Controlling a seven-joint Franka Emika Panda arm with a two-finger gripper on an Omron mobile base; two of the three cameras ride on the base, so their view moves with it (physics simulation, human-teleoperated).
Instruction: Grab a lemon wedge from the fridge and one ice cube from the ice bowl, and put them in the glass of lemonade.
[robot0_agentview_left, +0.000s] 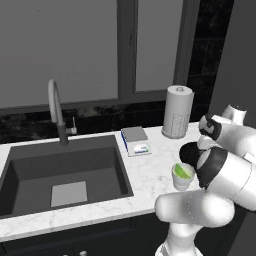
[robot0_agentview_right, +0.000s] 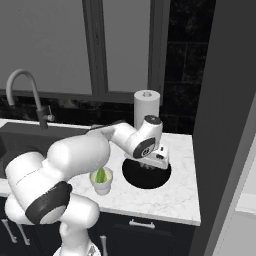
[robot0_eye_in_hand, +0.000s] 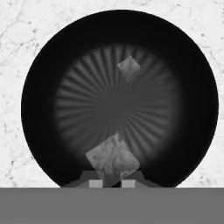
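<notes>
My gripper (robot0_eye_in_hand: 112, 181) hangs low over the ice bowl (robot0_eye_in_hand: 39, 109), a wide black dish on the marble counter. Its finger tips stand close together on the lower corner of an ice cube (robot0_eye_in_hand: 112, 159). A second, smaller ice cube (robot0_eye_in_hand: 128, 68) lies apart, farther across the bowl. From the right base view the gripper (robot0_agentview_right: 149, 166) reaches down into the ice bowl (robot0_agentview_right: 145, 181). The glass of lemonade (robot0_agentview_right: 101, 186) stands left of the bowl with a green lemon wedge (robot0_agentview_right: 101, 175) in it; the glass (robot0_agentview_left: 182, 177) also shows beside my arm. The grey fridge (robot0_agentview_right: 225, 110) rises on the right.
A dark sink (robot0_agentview_left: 65, 170) with a curved faucet (robot0_agentview_left: 56, 112) takes up the left of the counter. A white paper-towel roll (robot0_agentview_left: 178, 112) and a small scale (robot0_agentview_left: 135, 140) stand behind the glass. The counter's front edge runs just below the bowl.
</notes>
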